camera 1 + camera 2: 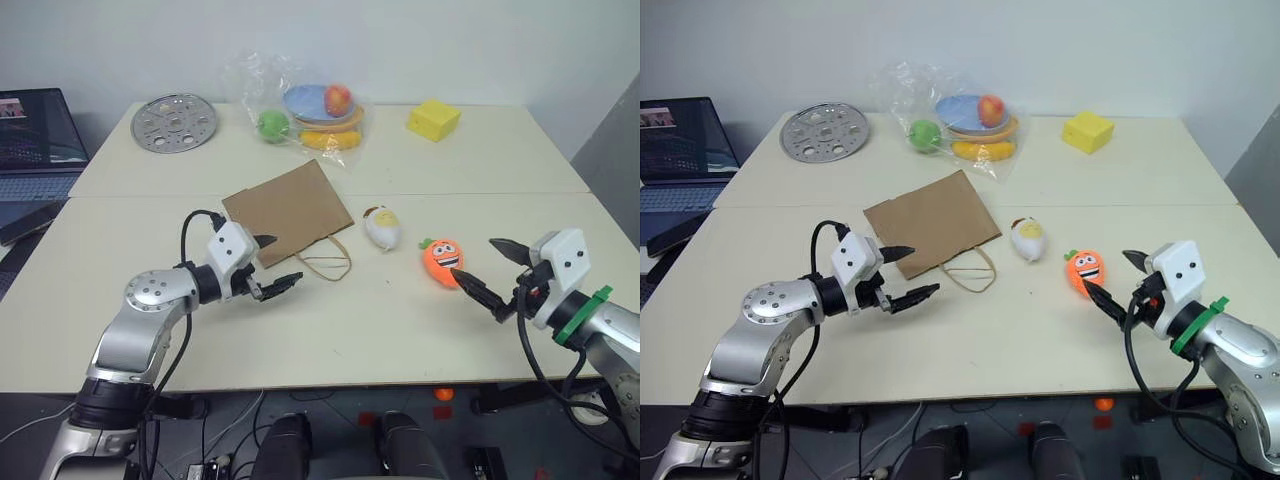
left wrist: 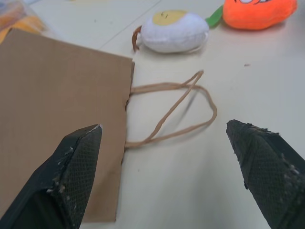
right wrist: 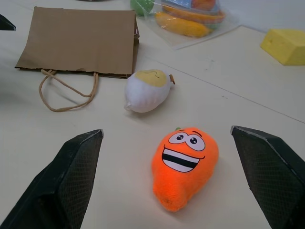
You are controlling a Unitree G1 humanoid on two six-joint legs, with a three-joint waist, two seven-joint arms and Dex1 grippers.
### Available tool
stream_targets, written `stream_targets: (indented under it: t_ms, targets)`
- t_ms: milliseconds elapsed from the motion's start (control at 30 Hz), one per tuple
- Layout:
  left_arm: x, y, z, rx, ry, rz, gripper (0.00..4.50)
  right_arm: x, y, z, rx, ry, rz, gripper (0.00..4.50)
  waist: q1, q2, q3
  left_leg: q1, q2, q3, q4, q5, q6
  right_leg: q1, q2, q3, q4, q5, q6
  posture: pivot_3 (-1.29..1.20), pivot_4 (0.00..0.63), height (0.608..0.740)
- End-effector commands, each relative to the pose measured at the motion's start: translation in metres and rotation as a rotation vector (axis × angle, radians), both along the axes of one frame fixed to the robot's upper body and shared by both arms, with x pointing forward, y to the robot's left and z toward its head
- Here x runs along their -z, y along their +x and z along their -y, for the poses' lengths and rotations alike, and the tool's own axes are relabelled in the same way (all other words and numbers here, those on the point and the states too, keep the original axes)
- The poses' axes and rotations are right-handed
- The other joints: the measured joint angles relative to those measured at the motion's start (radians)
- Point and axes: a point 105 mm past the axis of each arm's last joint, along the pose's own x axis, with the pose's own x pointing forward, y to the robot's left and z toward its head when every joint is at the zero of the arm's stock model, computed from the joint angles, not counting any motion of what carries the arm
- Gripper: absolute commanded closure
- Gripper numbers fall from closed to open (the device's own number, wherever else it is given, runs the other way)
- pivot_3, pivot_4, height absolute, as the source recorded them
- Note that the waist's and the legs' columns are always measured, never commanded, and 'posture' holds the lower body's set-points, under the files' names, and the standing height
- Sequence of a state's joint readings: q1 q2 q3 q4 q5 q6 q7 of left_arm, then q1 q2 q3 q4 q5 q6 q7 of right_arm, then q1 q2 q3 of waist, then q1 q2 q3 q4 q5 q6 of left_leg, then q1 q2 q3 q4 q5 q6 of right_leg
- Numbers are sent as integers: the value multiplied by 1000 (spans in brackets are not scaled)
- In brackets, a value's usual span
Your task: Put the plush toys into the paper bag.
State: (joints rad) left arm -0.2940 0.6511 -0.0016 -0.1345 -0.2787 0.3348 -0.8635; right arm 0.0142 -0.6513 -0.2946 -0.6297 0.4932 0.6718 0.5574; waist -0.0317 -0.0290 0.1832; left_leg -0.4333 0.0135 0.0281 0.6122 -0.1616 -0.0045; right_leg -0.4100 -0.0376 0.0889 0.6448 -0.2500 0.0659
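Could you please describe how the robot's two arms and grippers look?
Both arms have silver-grey metal shells with black joints and loose black cables. Each wrist carries a white box-shaped housing with small dark dots. The left gripper and right gripper each have two black, pointed fingers with a fine mesh texture on the inner face. The right arm also wears a green band behind the wrist.

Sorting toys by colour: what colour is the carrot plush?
Orange carrot plush, clearest in the right wrist view.
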Motion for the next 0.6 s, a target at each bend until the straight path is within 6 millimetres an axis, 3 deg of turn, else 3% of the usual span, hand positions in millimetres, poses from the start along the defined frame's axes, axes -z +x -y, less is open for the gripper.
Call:
stream_targets:
  t_ms: [33,600]
  targets:
    - [-8,-1,1,5,-7,30,32,-11,0,-6,-8,6,55,0,0,0,0,0,0,0,0,0,0,0,0,0,0,0,0,0,150,740]
    - [-21,9,10,63,-18,55,32,-16,3,-16,39,34,95,0,0,0,0,0,0,0,0,0,0,0,0,0,0,0,0,0,150,740]
